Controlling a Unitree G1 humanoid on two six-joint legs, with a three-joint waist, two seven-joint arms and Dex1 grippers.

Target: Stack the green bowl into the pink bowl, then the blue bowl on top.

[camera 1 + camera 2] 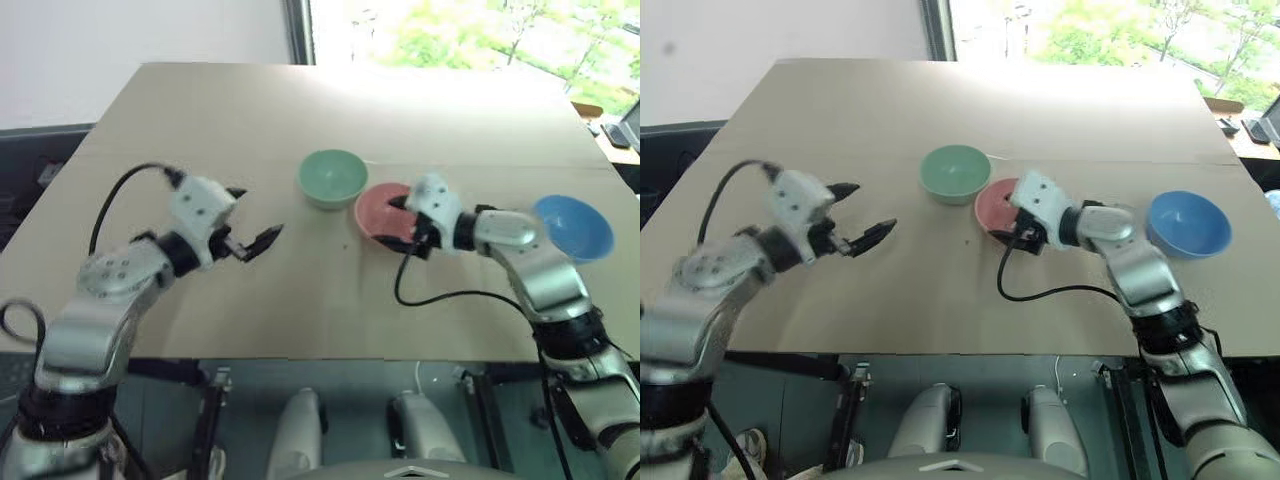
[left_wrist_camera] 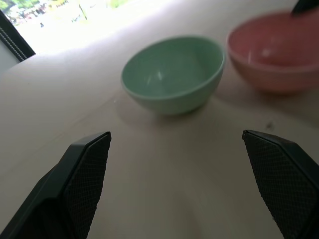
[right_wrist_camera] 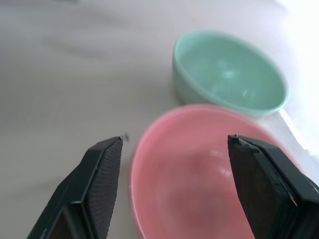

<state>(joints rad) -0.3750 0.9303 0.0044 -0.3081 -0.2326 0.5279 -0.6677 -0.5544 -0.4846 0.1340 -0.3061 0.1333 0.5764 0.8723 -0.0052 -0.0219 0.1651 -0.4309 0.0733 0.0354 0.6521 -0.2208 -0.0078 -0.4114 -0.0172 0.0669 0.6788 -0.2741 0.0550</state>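
1. Presently, taking the pink bowl as landmark: the green bowl sits just beside it, toward the robot's left and slightly farther back, rims near but apart as far as I can tell. The blue bowl stands well apart on the pink bowl's other side. All three rest upright on the tan table; nothing stacked yet.
2. Left gripper hovers on the green bowl's side of the pink bowl, well short of both, fingers spread wide and empty, aimed at the green bowl.
3. Right gripper hangs at the pink bowl's near rim, fingers parted, pinching nothing.
4. Handling, judged: the bowls look light, stiff, smooth matte plastic, so likely slippery. Best hold is the rim, one finger inside and one outside the wall.
5. Hard to make out: the right gripper covers part of the pink bowl's rim in the head views, and contact there is unclear.
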